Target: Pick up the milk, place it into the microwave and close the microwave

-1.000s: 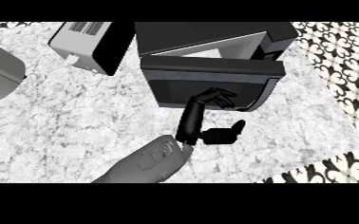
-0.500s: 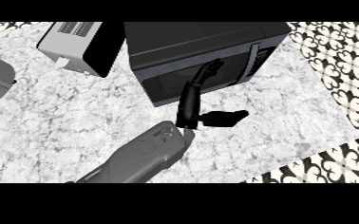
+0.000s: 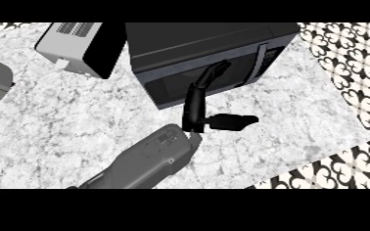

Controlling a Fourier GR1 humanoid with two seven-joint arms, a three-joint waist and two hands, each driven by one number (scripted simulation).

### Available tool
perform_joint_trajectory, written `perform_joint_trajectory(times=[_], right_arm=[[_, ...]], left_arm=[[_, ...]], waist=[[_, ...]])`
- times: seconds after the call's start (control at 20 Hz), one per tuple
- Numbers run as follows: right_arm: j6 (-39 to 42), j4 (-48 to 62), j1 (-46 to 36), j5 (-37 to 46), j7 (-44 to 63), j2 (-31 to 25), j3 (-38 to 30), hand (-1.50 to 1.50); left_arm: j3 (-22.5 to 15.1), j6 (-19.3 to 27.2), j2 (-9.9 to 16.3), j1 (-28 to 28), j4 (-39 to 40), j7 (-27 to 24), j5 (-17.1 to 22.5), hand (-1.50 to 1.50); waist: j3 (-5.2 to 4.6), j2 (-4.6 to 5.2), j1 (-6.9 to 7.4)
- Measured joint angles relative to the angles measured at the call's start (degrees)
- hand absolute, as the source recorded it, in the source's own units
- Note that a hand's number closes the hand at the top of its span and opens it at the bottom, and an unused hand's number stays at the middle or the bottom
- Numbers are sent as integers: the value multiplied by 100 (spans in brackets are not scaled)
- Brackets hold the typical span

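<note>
Milk: not visible; presumably inside the microwave [image 3: 209,54].
Door: a second ago ajar, now flush, so closing looks finished.
Left hand [image 3: 198,103]: fingers [image 3: 215,71] straight, released, pressing the door.
Right hand: unseen.

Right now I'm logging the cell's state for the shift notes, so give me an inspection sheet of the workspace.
Surface: marbled grey counter, bare around the arm.
Job's things: microwave, door looks shut against its front; milk not seen.
Clutter: grey and black appliance at upper left; a grey object cut off at the left edge.
Hands: one hand with straight fingers laid on the microwave door, thumb out to the side; it is the left hand. The other is not in view.
Cables: nothing seen.
Surroundings: patterned black and white floor to the right.
</note>
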Motion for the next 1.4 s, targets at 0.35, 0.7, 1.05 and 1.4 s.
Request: perform_joint_trajectory(times=[0.35, 0.7, 1.05, 1.4], right_arm=[[-36, 105, -240, 43, 57, -106, -7, 150], [255, 448, -326, -670, 173, 301, 341, -150], [651, 861, -435, -1352, 377, 422, 544, -150], [940, 1223, -632, -1809, 519, 319, 533, -150]], left_arm=[[-49, -17, -1, -67, 48, -244, 245, -150], [-146, -89, -1, -160, 70, -451, 423, -150], [-183, -119, -1, -190, 114, -645, 602, -150], [-185, -145, 0, -192, 153, -825, 780, -150]], waist=[[4, 44, 20], [35, 117, 88], [32, 135, 77], [32, 137, 45]])
